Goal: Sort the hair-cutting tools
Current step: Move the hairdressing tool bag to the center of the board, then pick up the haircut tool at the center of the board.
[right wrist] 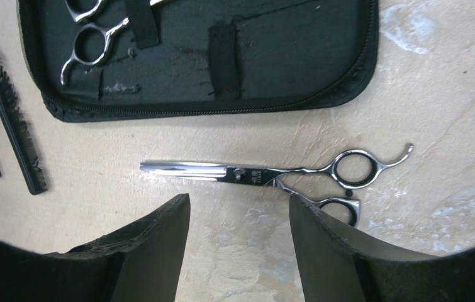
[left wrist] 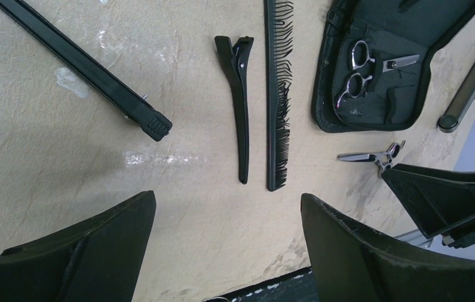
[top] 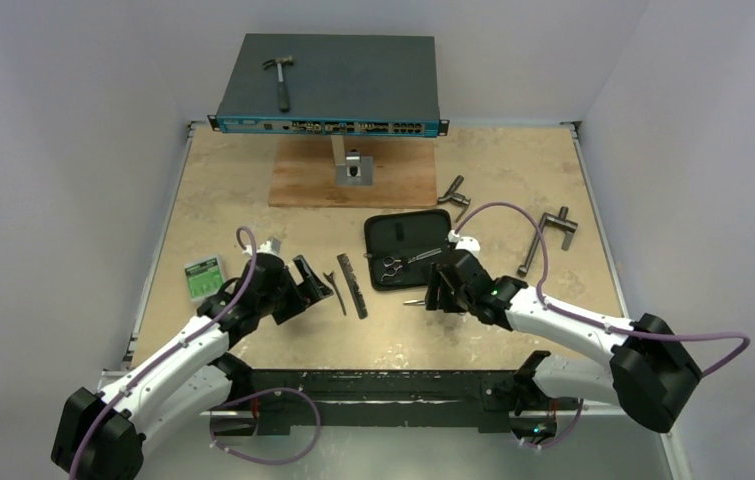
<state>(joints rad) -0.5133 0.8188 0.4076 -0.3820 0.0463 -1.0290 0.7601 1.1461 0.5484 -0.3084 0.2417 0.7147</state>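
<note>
The right end effector (right wrist: pixel 240 207) is partly open and empty above the loose scissors (right wrist: pixel 247 173), which lie flat on the table (right wrist: pixel 442 94) near the black case (right wrist: pixel 297 56). They are thin and flat, so they might slip away when pinched.

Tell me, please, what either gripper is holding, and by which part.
Nothing is held. The left gripper is open near the hair clip and comb; the right gripper is open over the loose scissors.
</note>
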